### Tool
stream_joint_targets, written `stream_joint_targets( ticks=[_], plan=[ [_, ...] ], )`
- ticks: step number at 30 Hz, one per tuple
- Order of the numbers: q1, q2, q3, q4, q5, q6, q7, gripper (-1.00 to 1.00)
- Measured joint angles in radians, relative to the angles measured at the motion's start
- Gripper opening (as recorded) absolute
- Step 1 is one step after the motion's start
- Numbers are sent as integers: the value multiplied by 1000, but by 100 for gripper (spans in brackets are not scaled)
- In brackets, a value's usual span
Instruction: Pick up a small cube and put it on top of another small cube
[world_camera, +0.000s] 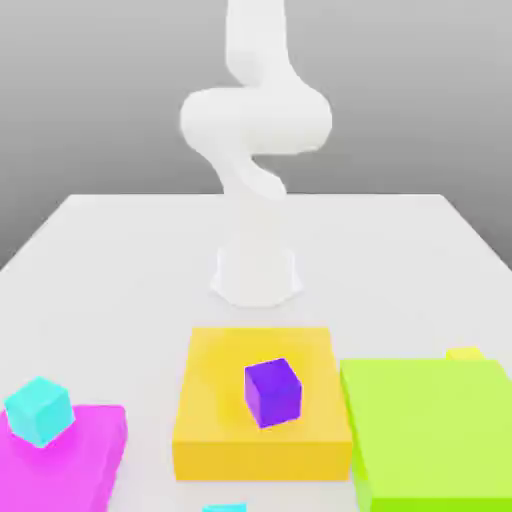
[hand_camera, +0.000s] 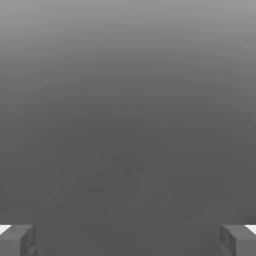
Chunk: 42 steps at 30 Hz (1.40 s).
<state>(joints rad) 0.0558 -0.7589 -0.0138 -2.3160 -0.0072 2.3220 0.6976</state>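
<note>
The white table (world_camera: 120, 250) spreads wide across the exterior view, and on it rises the white arm (world_camera: 255, 140), curling up from its base at the middle and running off the top edge. The hand view looks out on plain grey, and there is the gripper (hand_camera: 128, 240): its two grey fingertips (hand_camera: 17, 240) stand far apart at opposite edges, wide open, with nothing between them.

Down on the table, well below the hand and in front of the arm's base, lie three flat slabs. The lime-green slab (world_camera: 440, 430) is the biggest, on the exterior view's right. The yellow slab (world_camera: 215, 420) sits in the middle, just beside it. The magenta slab (world_camera: 70, 470) lies on the exterior view's left.

Now the small pieces. A purple cube (world_camera: 273, 392) rests on the yellow slab, turned slightly askew. A cyan cube (world_camera: 40, 410) perches on the magenta slab's far corner. A sliver of another cyan piece (world_camera: 225, 508) peeks in at the near edge. And the small cube (world_camera: 465, 354), yellow, shows just behind the lime-green slab's far edge, partly hidden by it and well clear of the hand.
</note>
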Motion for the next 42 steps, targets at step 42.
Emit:
stream_joint_targets(
  ticks=[42],
  plan=[
    [755, 688, -101, -267, 54, 368, -1841, 0]
  ],
)
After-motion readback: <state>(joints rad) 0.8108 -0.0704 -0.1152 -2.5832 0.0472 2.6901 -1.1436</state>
